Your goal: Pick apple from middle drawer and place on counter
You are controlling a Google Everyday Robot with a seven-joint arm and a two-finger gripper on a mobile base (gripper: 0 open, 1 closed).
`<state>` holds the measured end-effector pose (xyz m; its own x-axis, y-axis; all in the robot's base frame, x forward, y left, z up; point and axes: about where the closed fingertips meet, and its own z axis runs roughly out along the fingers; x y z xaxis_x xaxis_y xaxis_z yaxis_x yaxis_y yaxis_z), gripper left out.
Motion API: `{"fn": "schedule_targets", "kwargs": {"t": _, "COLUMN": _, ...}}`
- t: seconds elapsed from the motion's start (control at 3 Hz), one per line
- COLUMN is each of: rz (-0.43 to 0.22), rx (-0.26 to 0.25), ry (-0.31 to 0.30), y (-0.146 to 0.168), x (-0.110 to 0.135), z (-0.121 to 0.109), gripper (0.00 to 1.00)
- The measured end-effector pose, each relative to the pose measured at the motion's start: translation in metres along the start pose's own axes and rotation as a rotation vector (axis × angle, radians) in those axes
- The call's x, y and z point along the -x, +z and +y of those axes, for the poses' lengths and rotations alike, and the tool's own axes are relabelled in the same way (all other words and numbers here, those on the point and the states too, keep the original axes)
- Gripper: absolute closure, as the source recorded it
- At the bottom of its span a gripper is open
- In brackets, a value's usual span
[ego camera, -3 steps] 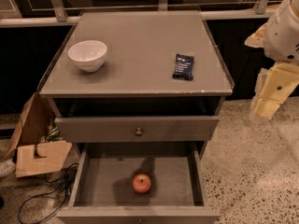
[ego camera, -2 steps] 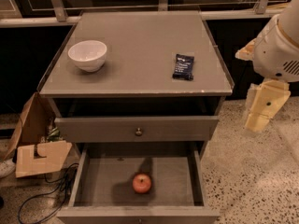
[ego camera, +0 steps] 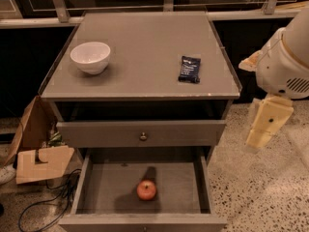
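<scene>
The apple (ego camera: 146, 190), small and red-orange, lies on the floor of the open middle drawer (ego camera: 183, 187), about midway between its sides and toward the front. The counter (ego camera: 145, 62) is the flat grey top of the cabinet above it. My gripper (ego camera: 263, 127) hangs pale and yellowish below the white arm housing (ego camera: 285, 66), to the right of the cabinet, at about the height of the closed drawer front. It is well above and to the right of the apple and holds nothing that I can see.
A white bowl (ego camera: 90, 57) stands at the counter's left and a dark blue packet (ego camera: 189, 69) at its right. A closed drawer front with a round knob (ego camera: 143, 136) sits above the open drawer. Cardboard (ego camera: 38, 161) and cables lie on the floor at left.
The arm and gripper have moved left and slightly down, closer to the cabinet's right side. The apple, bowl and packet have not moved.
</scene>
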<state>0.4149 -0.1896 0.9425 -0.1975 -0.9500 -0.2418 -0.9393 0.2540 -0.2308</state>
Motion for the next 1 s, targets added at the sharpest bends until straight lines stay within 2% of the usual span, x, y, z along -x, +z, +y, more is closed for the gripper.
{"fn": "schedule_targets", "kwargs": {"t": 0.33, "rz": 0.006, "rx": 0.036, "ry": -0.046, "y": 0.0354, "x": 0.02, "z": 0.0288, "gripper": 0.0}}
{"fn": "schedule_targets", "kwargs": {"t": 1.0, "rz": -0.002, "rx": 0.057, "ry": -0.04, "y": 0.0444, "x": 0.0218, "z": 0.0383, "gripper": 0.0}}
